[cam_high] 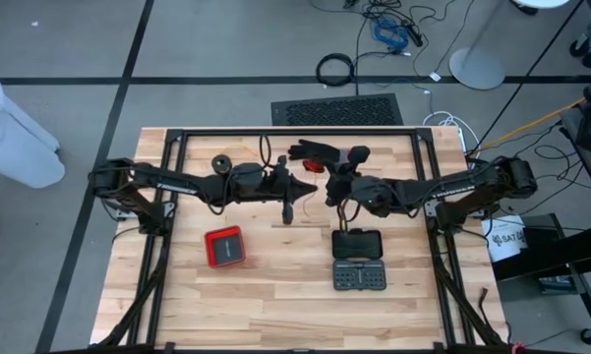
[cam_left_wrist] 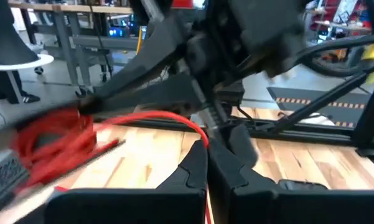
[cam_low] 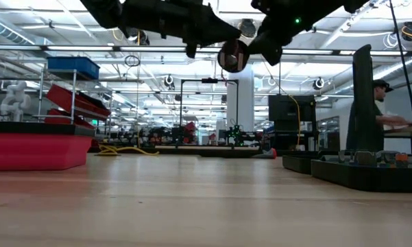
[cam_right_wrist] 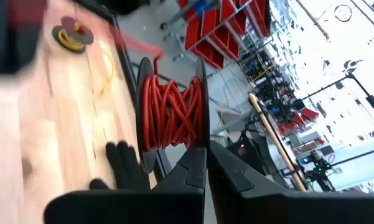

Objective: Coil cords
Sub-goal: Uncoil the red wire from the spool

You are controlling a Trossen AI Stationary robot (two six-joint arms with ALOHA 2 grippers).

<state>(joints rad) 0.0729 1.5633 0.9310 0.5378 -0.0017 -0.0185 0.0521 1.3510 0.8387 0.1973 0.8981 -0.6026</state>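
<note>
My worktop (cam_high: 275,285) is pale wood, laid in narrow planks with a smooth, matt, faintly satin face and visible grain. Its frame (cam_high: 295,132) looks like dark matt metal bar. My right hand (cam_right_wrist: 206,163) is matt black, hard plastic by the look of it, and so is my left hand (cam_left_wrist: 206,163). The cord (cam_right_wrist: 171,115) wound on the spool (cam_right_wrist: 146,93) has a smooth, slightly glossy reddish-orange plastic jacket; the spool's flanges are matt black. The glove (cam_right_wrist: 126,165) lying just beside it looks like soft, dull black cloth. The red case (cam_high: 225,246) on the left seems smooth plastic with a mild sheen. The black tray (cam_high: 359,273) near the middle is matt plastic.
</note>
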